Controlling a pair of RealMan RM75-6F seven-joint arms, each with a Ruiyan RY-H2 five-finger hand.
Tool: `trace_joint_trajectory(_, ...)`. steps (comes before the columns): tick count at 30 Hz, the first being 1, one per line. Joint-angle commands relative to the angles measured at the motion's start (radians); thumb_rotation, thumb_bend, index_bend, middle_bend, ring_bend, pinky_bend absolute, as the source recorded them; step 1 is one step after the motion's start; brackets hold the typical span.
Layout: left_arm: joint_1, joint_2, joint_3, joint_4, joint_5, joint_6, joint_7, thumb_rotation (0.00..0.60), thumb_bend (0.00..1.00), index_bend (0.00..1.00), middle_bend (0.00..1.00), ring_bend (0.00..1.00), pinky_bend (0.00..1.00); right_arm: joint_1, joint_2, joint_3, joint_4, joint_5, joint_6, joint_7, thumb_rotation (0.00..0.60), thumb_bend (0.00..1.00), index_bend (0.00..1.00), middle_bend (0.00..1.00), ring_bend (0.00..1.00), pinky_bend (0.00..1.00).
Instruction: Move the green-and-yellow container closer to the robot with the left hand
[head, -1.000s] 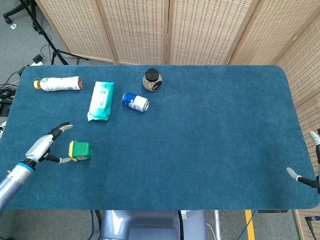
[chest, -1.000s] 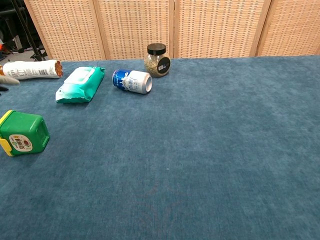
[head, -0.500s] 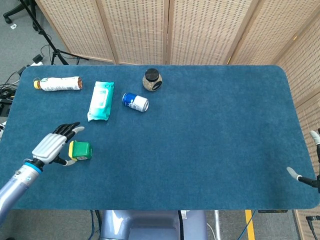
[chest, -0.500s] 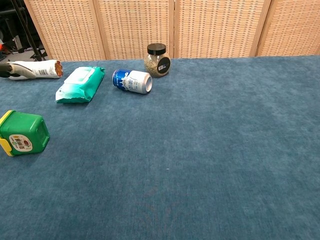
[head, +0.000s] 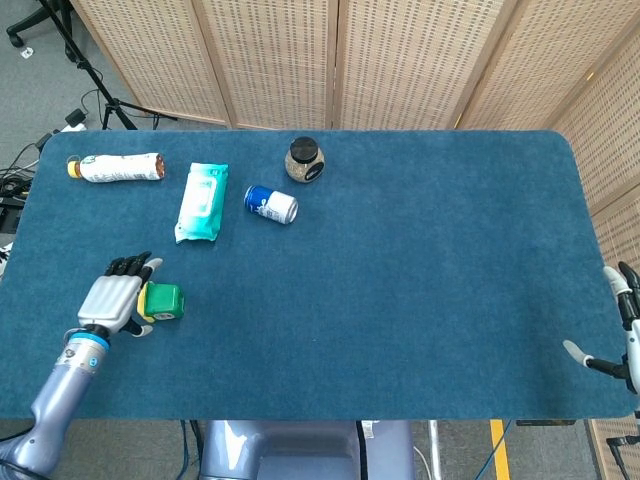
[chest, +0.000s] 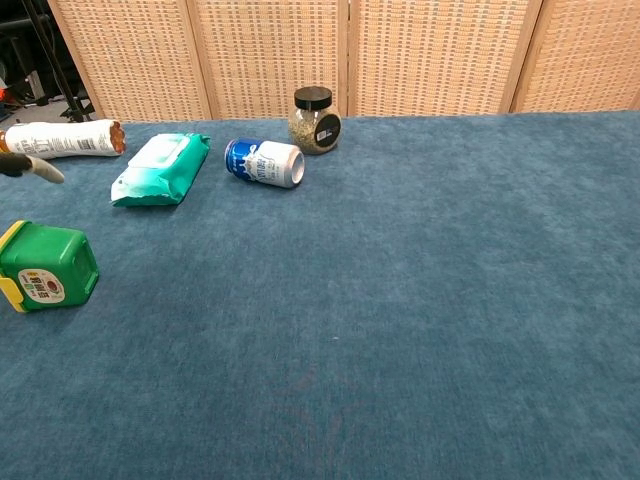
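Note:
The green-and-yellow container (head: 164, 302) lies on the blue table near the front left, its yellow lid pointing left; the chest view shows it at the left edge (chest: 48, 266). My left hand (head: 117, 296) hovers right against its lid end, back of the hand up, fingers stretched out toward the far side and holding nothing. I cannot tell if it touches the lid. In the chest view only a fingertip of the left hand (chest: 36, 168) pokes in above the container. My right hand (head: 622, 330) sits at the table's front right edge, fingers apart, with nothing in it.
A white bottle (head: 116, 167) lies at the far left. A teal wipes pack (head: 202, 200), a blue can (head: 271, 204) on its side and a black-lidded jar (head: 304, 160) stand beyond the container. The table's front edge (head: 300, 415) runs close behind my left wrist.
My left hand has swung in from the left to the container's lid end, turning back-up. The container has not moved. My right hand has moved slightly.

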Motion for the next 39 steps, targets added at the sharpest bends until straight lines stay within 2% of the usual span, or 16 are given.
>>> trace_joint_trajectory(1,-0.020,-0.041,-0.016,0.009,-0.052,0.015,0.016,0.600,0.12,0.05,0.00,0.00,0.02,-0.002,0.003,0.000,0.001,0.000,0.003,0.006,0.600,0.00,0.00,0.00,0.00,0.00)
trace_joint_trajectory(5,-0.027,-0.080,-0.021,0.058,-0.075,0.023,0.019,0.600,0.12,0.05,0.00,0.00,0.05,-0.005,0.005,0.000,0.002,0.000,0.008,0.012,0.600,0.00,0.00,0.00,0.00,0.00)
trace_joint_trajectory(9,-0.036,-0.130,-0.035,0.114,-0.092,-0.024,-0.027,0.600,0.12,0.08,0.00,0.02,0.10,-0.006,0.005,-0.002,0.001,-0.004,0.010,0.014,0.600,0.00,0.00,0.00,0.00,0.00)
trace_joint_trajectory(15,-0.039,-0.180,-0.033,0.184,-0.079,-0.039,-0.051,0.600,0.12,0.15,0.10,0.11,0.16,-0.005,0.008,-0.002,0.005,0.003,0.003,0.026,0.600,0.00,0.00,0.00,0.00,0.00)
trace_joint_trajectory(19,-0.051,-0.205,-0.038,0.212,-0.089,-0.052,-0.051,0.600,0.13,0.25,0.20,0.20,0.22,-0.006,0.011,0.001,0.008,0.010,0.002,0.039,0.600,0.00,0.00,0.00,0.00,0.00)
trace_joint_trajectory(23,-0.057,-0.224,-0.045,0.228,-0.094,-0.030,-0.042,0.600,0.15,0.41,0.38,0.37,0.32,-0.003,0.013,0.005,0.012,0.023,-0.007,0.050,0.600,0.00,0.00,0.00,0.00,0.00)
trace_joint_trajectory(26,-0.060,-0.225,-0.044,0.227,-0.112,-0.010,-0.020,0.600,0.17,0.47,0.44,0.44,0.37,-0.003,0.014,0.006,0.014,0.026,-0.008,0.054,0.600,0.00,0.00,0.00,0.00,0.00)
trace_joint_trajectory(32,-0.067,-0.220,-0.047,0.219,-0.148,0.021,0.019,0.600,0.20,0.51,0.49,0.48,0.38,-0.002,0.015,0.009,0.018,0.034,-0.014,0.061,0.600,0.00,0.00,0.00,0.00,0.00)
trace_joint_trajectory(39,-0.063,-0.208,-0.066,0.200,-0.124,0.031,-0.008,0.600,0.20,0.51,0.49,0.48,0.38,0.000,0.014,0.012,0.020,0.043,-0.018,0.060,0.600,0.00,0.00,0.00,0.00,0.00)
